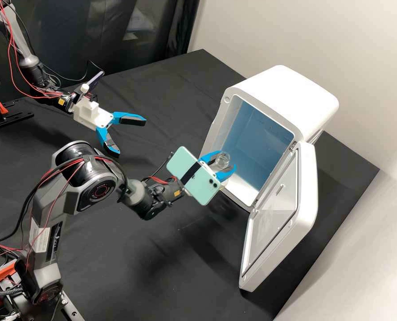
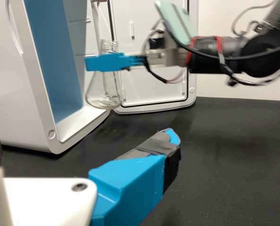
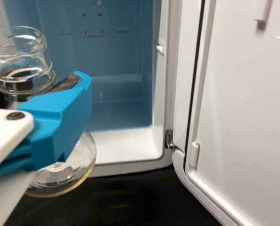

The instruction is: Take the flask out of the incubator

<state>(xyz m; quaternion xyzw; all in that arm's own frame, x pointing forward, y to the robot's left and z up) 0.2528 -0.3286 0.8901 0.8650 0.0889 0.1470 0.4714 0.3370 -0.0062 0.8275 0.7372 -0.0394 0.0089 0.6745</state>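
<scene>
A clear glass flask hangs at the mouth of the white incubator, just in front of its blue inside. My right gripper is shut on the flask's neck, and the round body hangs below the blue finger. From the left wrist view, the flask is off the bench, between the incubator's frame and its open door. Farther back over the bench, my left gripper stands open and holds nothing.
The incubator's door swings wide open toward the bench's near right edge. A mint-green phone is strapped on the right arm's wrist. The black bench lies bare between the arms and the incubator. A wall stands behind the incubator.
</scene>
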